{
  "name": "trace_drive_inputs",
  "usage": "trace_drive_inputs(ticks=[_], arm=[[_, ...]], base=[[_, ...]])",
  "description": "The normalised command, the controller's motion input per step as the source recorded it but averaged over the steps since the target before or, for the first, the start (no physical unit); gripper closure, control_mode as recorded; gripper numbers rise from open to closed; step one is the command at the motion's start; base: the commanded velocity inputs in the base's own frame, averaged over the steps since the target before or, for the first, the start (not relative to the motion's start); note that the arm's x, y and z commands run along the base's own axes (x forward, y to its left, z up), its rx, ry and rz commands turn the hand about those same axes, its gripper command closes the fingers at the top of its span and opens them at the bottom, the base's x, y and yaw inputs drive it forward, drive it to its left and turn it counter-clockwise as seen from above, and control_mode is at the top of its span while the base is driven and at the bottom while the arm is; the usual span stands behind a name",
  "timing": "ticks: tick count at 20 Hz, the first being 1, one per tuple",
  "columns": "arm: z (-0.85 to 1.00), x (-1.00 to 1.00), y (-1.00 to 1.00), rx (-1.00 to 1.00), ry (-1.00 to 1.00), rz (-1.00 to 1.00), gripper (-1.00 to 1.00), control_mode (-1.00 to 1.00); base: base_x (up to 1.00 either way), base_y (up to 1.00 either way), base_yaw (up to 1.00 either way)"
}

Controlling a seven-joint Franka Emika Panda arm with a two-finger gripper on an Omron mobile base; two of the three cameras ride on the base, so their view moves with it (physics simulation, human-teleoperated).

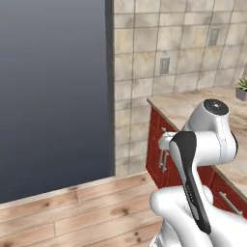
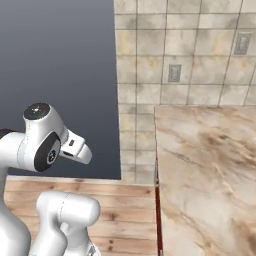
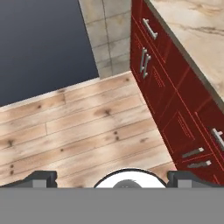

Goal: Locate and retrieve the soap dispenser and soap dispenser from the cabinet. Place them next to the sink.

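Hand view looks down along the pincer (image 3: pixel 112 177) at the wooden floor (image 3: pixel 78 131). Its two dark fingertips (image 3: pixel 41 177) stand far apart at the lower corners, so the pincer is wide and holds nothing. Beside it, on the right of this view, run the red base units (image 3: pixel 175 105) with grey bar handles, and above them lies the edge of the marbled counter (image 3: pixel 197 30).

The two soap dispensers, the wall cabinet and the sink are not where the cameras look at this moment, so I cannot say where they are. I judge that the task is at its very start — the search.

To do this step well, the base should drive along the counter, with the hand raised, until the red wall cabinet comes into sight. The pincer should stay wide for the long door handle, and the elbow should keep clear of the counter edge.

The arm is folded close over its base. In the left base view the upper link (image 1: pixel 212 140) rises and bends back down, and in the right base view the elbow joint (image 2: pixel 42 137) sits high while the hand points downward. Behind are the tiled wall (image 2: pixel 200 50) and a small plant (image 1: pixel 241 88) at the counter's far end.
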Motion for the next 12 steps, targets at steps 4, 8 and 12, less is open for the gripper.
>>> trace_drive_inputs(ticks=[4,8,12], arm=[[0.00,0.00,0.00,0.00,0.00,0.00,-1.00,1.00],[0.00,0.00,0.00,0.00,0.00,0.00,-1.00,1.00],[0.00,0.00,0.00,0.00,0.00,0.00,-1.00,1.00]], base=[[0.18,0.30,0.40],[0.16,0.31,0.39],[0.15,0.30,0.38]])
